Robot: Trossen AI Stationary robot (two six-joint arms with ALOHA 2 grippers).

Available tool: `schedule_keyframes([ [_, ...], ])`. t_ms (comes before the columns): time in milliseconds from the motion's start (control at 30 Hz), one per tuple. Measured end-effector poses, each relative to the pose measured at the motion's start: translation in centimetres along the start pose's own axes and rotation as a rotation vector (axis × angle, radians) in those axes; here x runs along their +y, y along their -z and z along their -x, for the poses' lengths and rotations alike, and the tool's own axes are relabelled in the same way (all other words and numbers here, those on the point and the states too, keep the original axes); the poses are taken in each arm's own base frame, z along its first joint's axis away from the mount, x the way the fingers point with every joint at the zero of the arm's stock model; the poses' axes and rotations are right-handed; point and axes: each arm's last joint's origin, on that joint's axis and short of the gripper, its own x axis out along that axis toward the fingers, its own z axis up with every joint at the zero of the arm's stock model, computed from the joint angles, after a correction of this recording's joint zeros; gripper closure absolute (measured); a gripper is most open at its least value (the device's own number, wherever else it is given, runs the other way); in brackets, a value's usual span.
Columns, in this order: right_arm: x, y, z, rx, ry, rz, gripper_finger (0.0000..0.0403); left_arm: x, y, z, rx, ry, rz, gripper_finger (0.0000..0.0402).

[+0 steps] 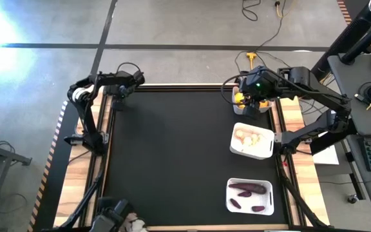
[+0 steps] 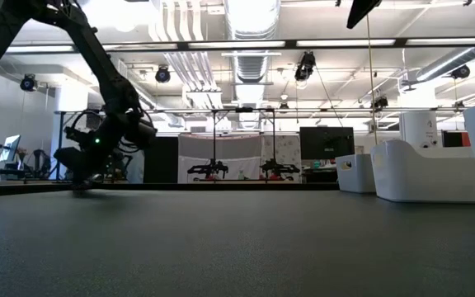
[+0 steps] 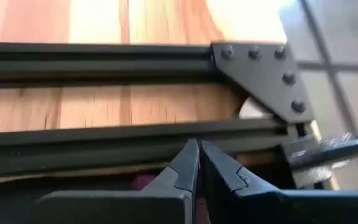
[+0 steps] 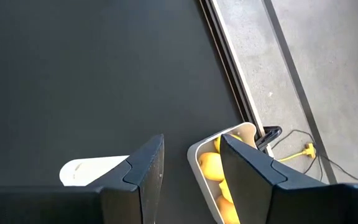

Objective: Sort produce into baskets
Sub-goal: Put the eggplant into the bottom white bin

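- High view: right gripper (image 1: 248, 103) hangs at about 1 o'clock on the black table (image 1: 172, 154), directly over the far basket (image 1: 267, 104), which holds lemons (image 1: 239, 98); one yellow fruit shows just beside the gripper body. Whether anything is gripped cannot be told here.
- High view: middle basket (image 1: 266, 148), at 3 o'clock, holds whitish garlic bulbs (image 1: 247, 136); near basket (image 1: 267, 205), at 5 o'clock, holds purple eggplants (image 1: 248, 188) with smaller purple bits.
- High view: left gripper (image 1: 137, 79) waits at 11 o'clock, at the table's far edge, well apart from all baskets.
- Low view: one dark arm reaches down to the mat at 9 o'clock; white basket walls stand at 3 o'clock. Contents are hidden at this level, unlike from above.
- Left wrist view: left gripper's own fingertips are pressed together, holding nothing, facing a dark metal frame rail (image 3: 104, 134) and wooden table edge (image 3: 104, 102).
- Right wrist view: right gripper's jaws stand partly apart with the lemon basket's rim and yellow fruit visible between them; a second white basket rim shows beside one finger.
- No readable brands, labels or writing in any view.
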Motion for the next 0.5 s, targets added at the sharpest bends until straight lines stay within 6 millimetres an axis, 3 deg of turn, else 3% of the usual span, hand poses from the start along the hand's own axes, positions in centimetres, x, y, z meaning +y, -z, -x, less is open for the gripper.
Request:
schedule_keyframes([
  [267,0.1,0.1,-0.3,0.010,-0.001,0.009,0.0252,-0.6,1.0,1.0,0.308,-0.072,-0.075,0.0401],
  [400,0.1,-0.1,-0.6,-0.002,0.000,0.037,0.0252,-0.9,1.8,3.1,0.412,-0.045,-0.100,0.0401],
  [500,0.2,-0.3,-0.8,-0.023,0.002,0.037,0.0252,-1.3,2.0,4.8,0.396,0.026,-0.190,0.0401],
])
